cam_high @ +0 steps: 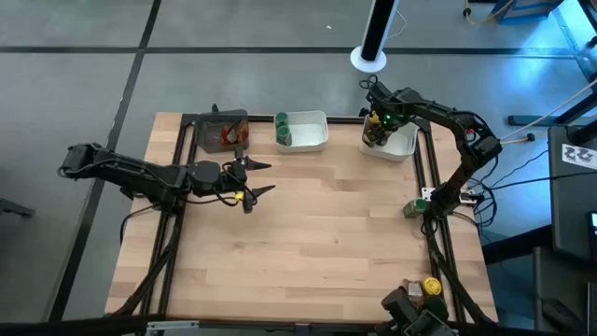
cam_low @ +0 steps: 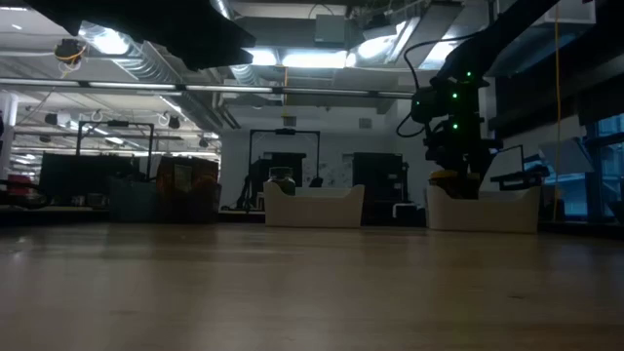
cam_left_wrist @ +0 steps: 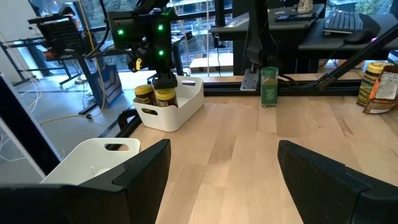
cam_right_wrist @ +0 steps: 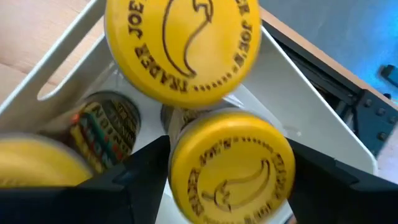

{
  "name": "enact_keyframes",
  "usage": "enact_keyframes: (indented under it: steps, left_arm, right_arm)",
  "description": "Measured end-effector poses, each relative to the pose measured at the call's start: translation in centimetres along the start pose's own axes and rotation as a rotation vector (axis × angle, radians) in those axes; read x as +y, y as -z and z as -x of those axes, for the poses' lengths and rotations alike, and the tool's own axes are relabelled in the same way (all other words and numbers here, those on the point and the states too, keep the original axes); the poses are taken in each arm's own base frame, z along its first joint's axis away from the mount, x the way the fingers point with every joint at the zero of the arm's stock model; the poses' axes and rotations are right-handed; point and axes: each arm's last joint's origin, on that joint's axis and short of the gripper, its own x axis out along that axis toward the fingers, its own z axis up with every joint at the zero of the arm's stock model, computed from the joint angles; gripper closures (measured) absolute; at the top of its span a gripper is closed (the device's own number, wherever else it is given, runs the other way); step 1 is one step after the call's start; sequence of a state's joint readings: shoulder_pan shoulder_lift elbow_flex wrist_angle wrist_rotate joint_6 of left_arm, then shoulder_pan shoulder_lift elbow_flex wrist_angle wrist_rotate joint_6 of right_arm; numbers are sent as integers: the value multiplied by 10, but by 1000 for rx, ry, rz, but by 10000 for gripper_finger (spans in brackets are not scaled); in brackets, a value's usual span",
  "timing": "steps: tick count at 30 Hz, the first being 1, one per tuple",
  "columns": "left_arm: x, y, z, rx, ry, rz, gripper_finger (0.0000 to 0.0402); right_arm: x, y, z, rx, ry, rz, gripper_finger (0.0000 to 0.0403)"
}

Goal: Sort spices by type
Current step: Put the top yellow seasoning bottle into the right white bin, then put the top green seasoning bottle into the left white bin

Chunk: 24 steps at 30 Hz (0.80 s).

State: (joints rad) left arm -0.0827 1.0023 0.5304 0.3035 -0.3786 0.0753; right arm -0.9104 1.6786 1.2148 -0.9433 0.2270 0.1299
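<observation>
Yellow-lidded jar (cam_right_wrist: pixel 231 167) is straddled by the parted right gripper (cam_high: pixel 377 129) inside white tray (cam_high: pixel 408 145), grouped with matching lids; left gripper (cam_high: pixel 259 177) is parked wide, empty.

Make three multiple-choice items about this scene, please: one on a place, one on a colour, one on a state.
1. Where is the right gripper?
A. over the right white tray
B. over the dark tray
C. at the table's near edge

2. What colour are the lids of the jars in the right white tray?
A. green
B. yellow
C. red

3. How do the left gripper's fingers stand?
A. shut on a jar
B. shut on nothing
C. open, holding nothing

Answers:
1. A: the high view shows the right arm reaching to the tray at the far right corner.
2. B: the right wrist view shows yellow lids just under the fingers.
3. C: the left wrist view shows both fingers apart with only bare table between them.
</observation>
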Motion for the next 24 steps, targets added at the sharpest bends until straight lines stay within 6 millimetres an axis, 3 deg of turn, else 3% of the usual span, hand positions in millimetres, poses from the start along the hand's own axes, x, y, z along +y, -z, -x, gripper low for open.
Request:
enact_keyframes:
  steps: [6,15,20,24]
  left_arm:
    - [0,0,0,0,0,-2,121]
    - [0,0,0,0,0,-3,121]
    - [0,0,0,0,0,-3,121]
    - [0,0,0,0,0,-2,121]
  right_arm:
    - [-5,6,16,-25,13,7,128]
    - [-17,28,60,-99,-1,9,127]
    - [-24,47,89,-169,-104,0,127]
    - [-16,61,111,-238,-243,46,127]
